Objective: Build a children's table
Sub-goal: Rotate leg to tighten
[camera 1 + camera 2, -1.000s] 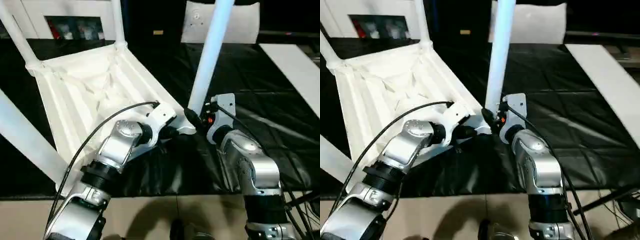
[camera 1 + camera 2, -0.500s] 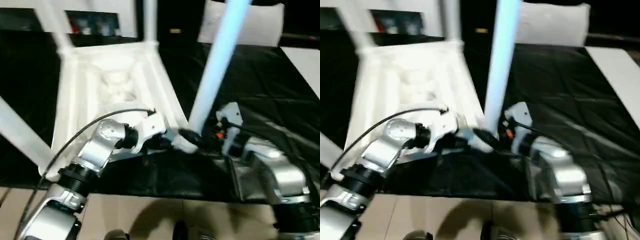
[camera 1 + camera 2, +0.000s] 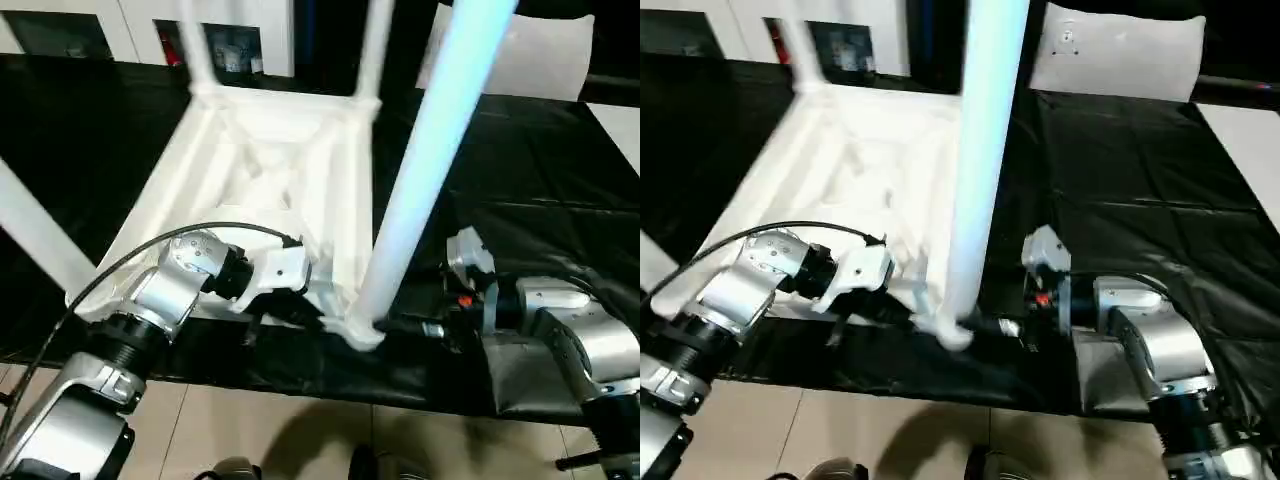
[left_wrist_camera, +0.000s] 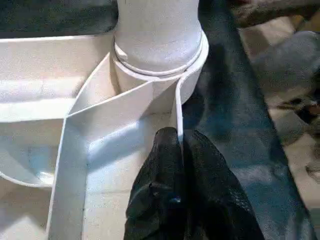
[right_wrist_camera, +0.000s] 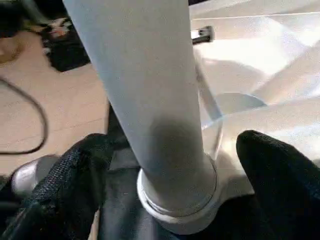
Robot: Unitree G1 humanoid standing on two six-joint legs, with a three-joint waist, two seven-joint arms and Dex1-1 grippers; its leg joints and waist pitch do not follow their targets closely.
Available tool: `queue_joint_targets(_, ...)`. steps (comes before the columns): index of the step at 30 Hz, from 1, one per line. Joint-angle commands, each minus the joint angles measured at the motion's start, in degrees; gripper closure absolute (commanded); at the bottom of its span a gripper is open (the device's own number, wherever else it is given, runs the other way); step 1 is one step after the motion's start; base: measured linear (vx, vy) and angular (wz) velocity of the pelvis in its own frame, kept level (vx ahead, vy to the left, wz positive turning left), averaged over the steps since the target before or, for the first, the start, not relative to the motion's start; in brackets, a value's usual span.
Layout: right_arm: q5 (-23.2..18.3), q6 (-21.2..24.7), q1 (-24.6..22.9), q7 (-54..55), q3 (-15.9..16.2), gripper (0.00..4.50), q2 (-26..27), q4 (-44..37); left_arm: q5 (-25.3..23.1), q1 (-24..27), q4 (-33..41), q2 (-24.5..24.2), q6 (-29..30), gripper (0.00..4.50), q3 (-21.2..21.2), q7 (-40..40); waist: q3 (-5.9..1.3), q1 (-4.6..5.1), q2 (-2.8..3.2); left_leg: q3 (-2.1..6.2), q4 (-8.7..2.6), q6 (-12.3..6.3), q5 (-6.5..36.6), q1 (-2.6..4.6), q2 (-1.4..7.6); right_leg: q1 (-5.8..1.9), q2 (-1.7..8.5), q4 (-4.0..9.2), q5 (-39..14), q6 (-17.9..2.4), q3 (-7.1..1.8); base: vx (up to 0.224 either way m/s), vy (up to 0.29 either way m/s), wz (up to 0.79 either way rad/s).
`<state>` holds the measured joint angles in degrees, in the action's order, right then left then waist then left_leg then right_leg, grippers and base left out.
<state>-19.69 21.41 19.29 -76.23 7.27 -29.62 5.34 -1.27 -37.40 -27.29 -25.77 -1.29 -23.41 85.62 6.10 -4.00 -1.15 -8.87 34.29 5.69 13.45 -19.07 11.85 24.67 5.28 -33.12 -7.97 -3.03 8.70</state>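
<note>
Last leg seated, table upside down on the counter [image 3: 560, 160].
Low centre, left gripper [image 4: 180, 145] pinches the top's [image 3: 270, 180] rim; right gripper [image 5: 170, 165] gapes wide around the near leg [image 3: 420, 170]. Next, I'd guess: twist that leg tighter.

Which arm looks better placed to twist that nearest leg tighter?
Probably the right. The right gripper is open with a finger on each side of the leg just above its socket. The left gripper is shut on the table top's rim.

All-white children's table [image 3: 270, 190], black cloth [image 3: 540, 190], silver forearms [image 3: 570, 335]
</note>
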Motion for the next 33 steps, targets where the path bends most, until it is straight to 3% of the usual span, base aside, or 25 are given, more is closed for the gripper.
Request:
queue_joint_targets(1,0.07,-2.23,0.86,-2.18,0.9,0.5,-0.57,1.74,-0.27,-0.83,0.55,0.8,-2.08,4.5,-3.82,4.49,-4.56,0.14,-0.53,-0.47,-3.51,-9.0,-1.64,-0.72,1.42,-4.59,3.74,2.98,-15.05,-9.99,-4.18,0.0,0.0,0.0)
queue_joint_targets(9,-0.7,-2.47,2.49,-5.32,2.46,1.09,-0.18,3.5,-0.26,-1.3,0.14,1.34,-3.32,4.5,-4.58,6.02,-4.57,-0.64,-0.71,-0.48,-3.58,-8.3,-1.77,-0.74,1.59,-4.63,3.57,2.87,-14.72,-9.92,-4.2,0.0,0.0,0.0)
queue_joint_targets(10,-1.02,-2.2,2.65,-5.81,2.65,1.34,-0.23,3.41,-0.26,-1.36,-0.05,1.38,-3.57,4.5,-4.62,6.15,-4.61,-0.66,-0.75,-0.47,-3.54,-8.35,-1.93,-0.77,1.53,-4.66,3.52,2.85,-14.7,-9.8,-4.17,0.0,0.0,0.0)
queue_joint_targets(20,-1.66,-2.16,3.3,-8.13,3.67,1.89,-0.12,4.2,-0.45,-1.51,-0.96,1.34,-4.65,4.5,-4.84,6.36,-4.81,-0.73,-0.83,-0.47,-3.47,-8.33,-2.61,-0.82,1.55,-4.66,3.5,2.68,-14.05,-9.77,-4.16,0.0,0.0,0.0)
queue_joint_targets(25,-2.08,-1.59,2.9,-8.23,3.85,2.39,0.02,3.58,-0.48,-1.33,-1.13,1.45,-4.4,4.5,-4.71,5.65,-4.86,-0.79,-0.8,-0.5,-3.48,-7.96,-2.41,-0.84,1.5,-4.72,3.54,2.78,-14.49,-9.51,-4.15,0.0,0.0,0.0)
queue_joint_targets(27,-2.55,-1.11,2.48,-7.88,3.74,2.43,0.0,2.98,-0.36,-1.17,-1.08,1.58,-3.78,4.5,-4.47,5.1,-4.93,-0.78,-0.78,-0.48,-3.48,-7.85,-2.53,-0.81,1.52,-4.73,3.51,2.74,-14.41,-9.5,-4.15,0.0,0.0,0.0)
queue_joint_targets(30,-3.47,2.33,0.26,-2.39,2.27,2.48,1.38,-0.63,-0.97,-1.31,-1.05,2.58,1.73,4.5,-2.79,-0.07,-4.82,-0.79,-0.78,-0.5,-3.56,-7.36,-2.41,-0.74,1.57,-4.68,3.5,2.89,-14.9,-9.19,-4.22,0.0,0.0,0.0)
queue_joint_targets(33,0.2,4.97,-1.52,9.94,1.11,2.48,5.37,-3.35,-0.96,-0.78,-1.01,4.83,6.42,4.5,-0.37,-7.11,-4.46,-0.5,-0.8,-0.54,-3.84,-5.23,0.2,-0.85,1.12,-4.74,3.34,3.84,-20.44,-6.7,-4.01,0.0,0.0,0.0)
